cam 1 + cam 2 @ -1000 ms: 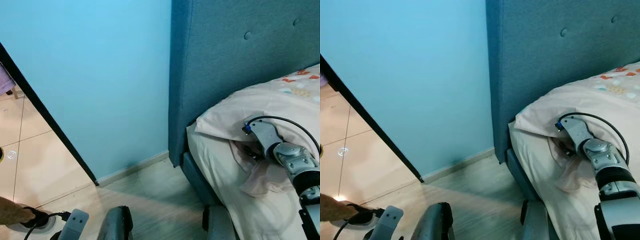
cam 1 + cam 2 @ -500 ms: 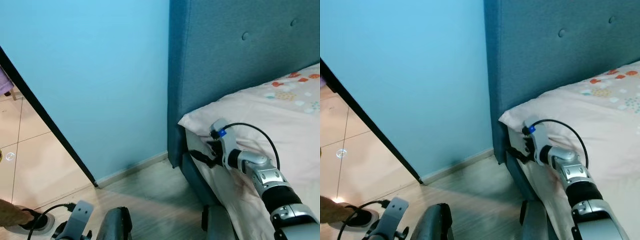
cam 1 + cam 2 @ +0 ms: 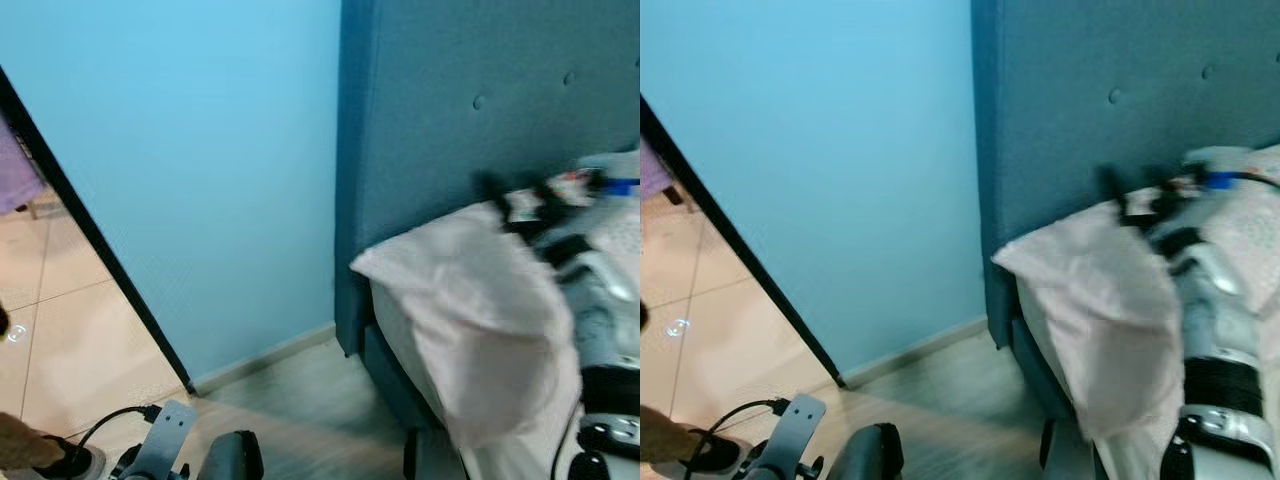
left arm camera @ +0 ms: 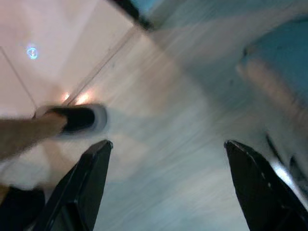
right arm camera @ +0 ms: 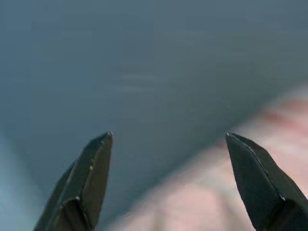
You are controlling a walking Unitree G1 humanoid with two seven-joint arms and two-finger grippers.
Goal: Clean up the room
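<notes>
A pale pink pillow (image 3: 470, 300) lies at the head of the bed, its corner hanging over the bed's side. My right gripper (image 3: 515, 200) is blurred, raised above the pillow and close to the blue-grey padded headboard (image 3: 430, 110). In the right wrist view the right gripper (image 5: 168, 135) stands open with nothing between its fingers, facing the headboard (image 5: 159, 62) and pink bedding (image 5: 231, 192). My left gripper (image 4: 168, 143) hangs low and open over the pale floor (image 4: 183, 159).
A light blue wall (image 3: 200, 150) stands left of the bed, ending in a dark door frame (image 3: 90, 230). A person's foot in a dark shoe (image 4: 77, 118) rests on the floor near my left gripper, beside a black cable (image 3: 110, 420). Tiled floor (image 3: 60, 340) lies beyond the doorway.
My right arm has swung up from the pillow's near edge to the headboard, and the pillow's corner now hangs over the bed's side. The left arm has barely moved.
</notes>
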